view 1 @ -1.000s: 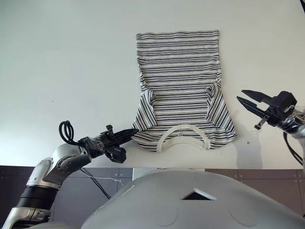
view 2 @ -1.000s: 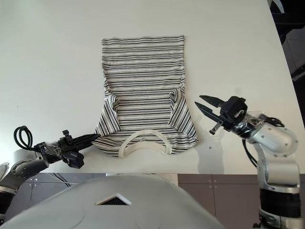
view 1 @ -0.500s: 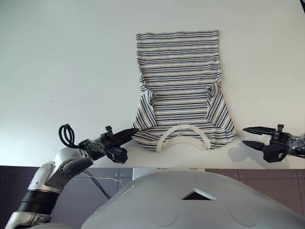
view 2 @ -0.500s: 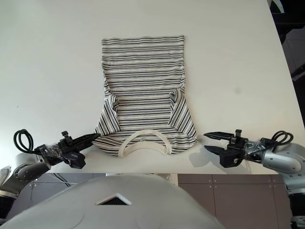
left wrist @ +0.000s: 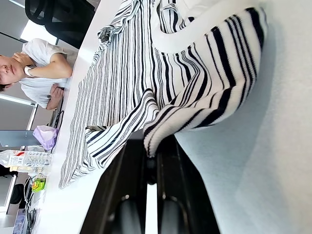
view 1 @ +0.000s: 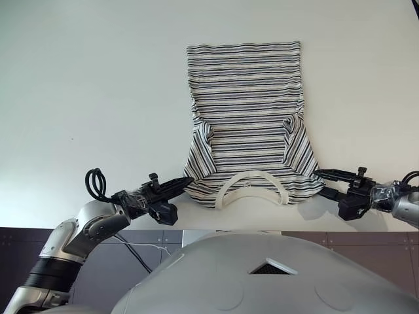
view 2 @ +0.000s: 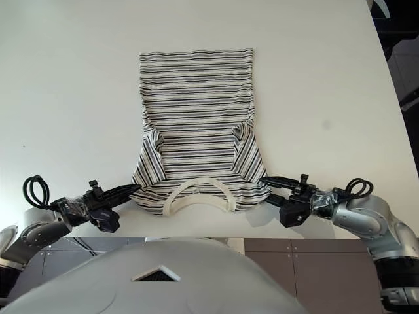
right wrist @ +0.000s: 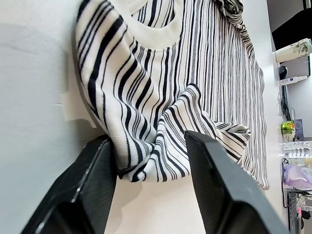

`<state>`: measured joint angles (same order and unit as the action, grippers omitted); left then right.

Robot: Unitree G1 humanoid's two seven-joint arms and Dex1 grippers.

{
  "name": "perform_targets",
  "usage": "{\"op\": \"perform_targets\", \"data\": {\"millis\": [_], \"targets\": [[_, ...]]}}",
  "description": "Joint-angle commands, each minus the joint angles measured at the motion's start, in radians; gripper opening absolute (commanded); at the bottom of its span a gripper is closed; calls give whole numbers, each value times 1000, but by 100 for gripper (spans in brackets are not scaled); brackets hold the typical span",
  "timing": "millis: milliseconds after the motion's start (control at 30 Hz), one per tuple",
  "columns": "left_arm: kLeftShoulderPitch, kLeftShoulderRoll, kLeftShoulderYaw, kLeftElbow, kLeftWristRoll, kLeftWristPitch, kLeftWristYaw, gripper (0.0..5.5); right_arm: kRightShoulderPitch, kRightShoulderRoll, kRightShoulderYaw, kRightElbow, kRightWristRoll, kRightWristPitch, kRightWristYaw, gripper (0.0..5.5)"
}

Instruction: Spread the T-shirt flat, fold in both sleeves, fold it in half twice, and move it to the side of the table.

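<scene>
Left tool [view 1: 183,180] tips seemingly pinching T-shirt [view 1: 245,111]

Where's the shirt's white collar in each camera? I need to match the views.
Left eye: white collar, near edge of the T-shirt, slightly right of centre.
Right eye: same arc, just left of centre.
Left wrist: pale band beyond the striped shoulder corner.
Right wrist: pale band beyond the other shoulder corner.
Shared landmark: white table.

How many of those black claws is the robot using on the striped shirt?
2. The left black claw is shut on the near left corner of the black-and-white striped T-shirt; the right black claw sits open around its near right corner.
</scene>
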<state>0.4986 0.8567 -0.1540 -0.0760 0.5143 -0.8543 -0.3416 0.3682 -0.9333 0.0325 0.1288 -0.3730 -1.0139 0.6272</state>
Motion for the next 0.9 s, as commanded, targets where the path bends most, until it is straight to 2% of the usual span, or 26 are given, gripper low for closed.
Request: {"op": "perform_targets", "data": {"millis": [33,167,233,500,567,700,900], "targets": [[23,28,-33,64,42,25,-39,10,-16,9,51,48,-87,43,-15,234],[17,32,-34,71,40,24,-36,10,-24,-8,84,66,-92,46,-39,234],[14,31,-35,74,40,24,-34,10,-27,-16,100,72,-85,50,-41,210],[5,28,-36,74,31,21,-31,10,-28,-49,140,71,-12,74,-24,32],[3,25,-34,64,14,28,-37,10,-25,-56,147,51,50,102,-2,12],[-12,23,-24,7,-79,59,-69,10,-51,-90,157,-7,213,215,97,12],[-18,43,-1,-124,-230,144,-163,10,-41,-182,96,-203,435,377,246,12]]}}
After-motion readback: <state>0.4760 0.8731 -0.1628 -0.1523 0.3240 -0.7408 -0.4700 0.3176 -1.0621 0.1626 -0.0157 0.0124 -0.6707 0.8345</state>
